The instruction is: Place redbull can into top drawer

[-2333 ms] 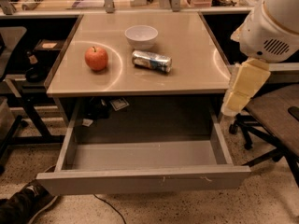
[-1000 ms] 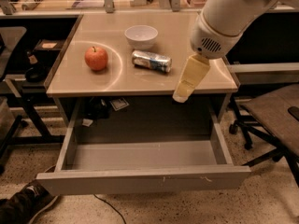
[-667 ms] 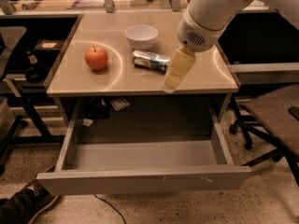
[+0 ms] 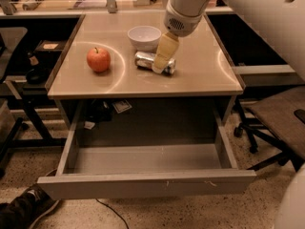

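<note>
The redbull can [image 4: 145, 60] lies on its side on the tan tabletop [image 4: 200, 75], just in front of the white bowl [image 4: 144, 36]. My gripper [image 4: 160, 63] hangs from the white arm at the top right, and its cream-coloured end is right over the middle of the can, covering part of it. The top drawer [image 4: 143, 185] is pulled out wide under the table, grey inside, with a black item and small white cards at its back left.
A red apple [image 4: 98, 59] sits on the left of the tabletop. An office chair [image 4: 281, 118] stands at the right. A person's shoe [image 4: 28, 202] is at the bottom left by the drawer front. Cluttered benches stand behind the table.
My arm has swung from the right side of the table leftward and back, bringing the gripper from beyond the table's right edge to directly over the can. The can, bowl and apple have not moved.
</note>
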